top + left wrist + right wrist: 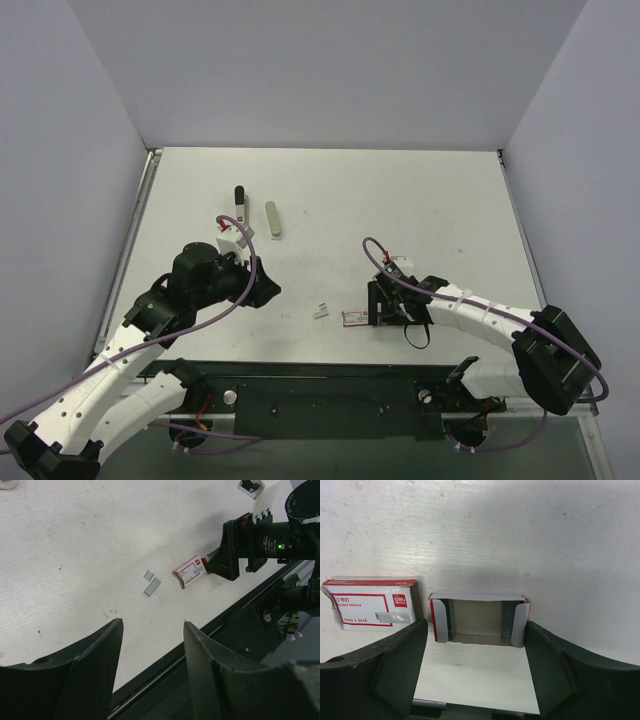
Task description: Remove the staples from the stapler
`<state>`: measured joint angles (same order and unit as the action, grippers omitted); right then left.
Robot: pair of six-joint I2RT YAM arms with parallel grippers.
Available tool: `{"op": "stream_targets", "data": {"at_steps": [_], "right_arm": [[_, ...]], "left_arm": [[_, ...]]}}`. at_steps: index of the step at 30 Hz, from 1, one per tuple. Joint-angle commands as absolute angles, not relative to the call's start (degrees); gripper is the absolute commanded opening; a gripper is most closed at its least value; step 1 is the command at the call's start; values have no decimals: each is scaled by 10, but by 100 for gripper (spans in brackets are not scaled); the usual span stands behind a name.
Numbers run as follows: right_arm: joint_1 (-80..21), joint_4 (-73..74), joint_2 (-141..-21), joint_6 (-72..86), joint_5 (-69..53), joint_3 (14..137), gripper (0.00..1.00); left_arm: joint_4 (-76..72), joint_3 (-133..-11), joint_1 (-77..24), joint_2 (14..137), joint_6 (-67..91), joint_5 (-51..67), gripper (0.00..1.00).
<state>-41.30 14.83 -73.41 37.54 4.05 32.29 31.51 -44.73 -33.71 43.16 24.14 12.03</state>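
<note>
The staples are seen as two short grey strips lying loose on the worktop. They are near the red-and-white staple box sleeve and well apart from the stapler, whose slim silver body is laid far back on the left side. A black-ended piece is seen just beside it; whether the two belong together cannot be told.

The unloading itself is judged to be done or nearly so, and the step in hand is taken to be the handling of the box. The open cardboard tray is straddled by the right gripper, whose jaws are spread wide on either side of it without a visible pinch. The left gripper is held above the worktop with its jaws apart and nothing between them, and the strips lie ahead of it.

For the next move a narrow, careful pinch is judged to be called for, since the strips are thin and lie flat. Alternatively, the tray would have to be steadied by its side walls.

On the sleeve the "deli" logo is read, white on red, with Chinese characters to its left and "STAPLES" in small print. The figures below seem to read "24/6" but are too blurred to be confirmed.
</note>
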Motion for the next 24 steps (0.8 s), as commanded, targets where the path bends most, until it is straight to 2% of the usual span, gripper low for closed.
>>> {"op": "stream_targets", "data": {"at_steps": [1,16,24], "right_arm": [[-427,133,-774,403,6,312,72],[-497,127,-848,450,45,373,71],[-502,201,-798,444,112,402,71]], "left_arm": [[299,-448,-330,428,234,129,61],[301,-446,-330,420,232,127,61],[301,-447,-330,415,233,126,61]]}}
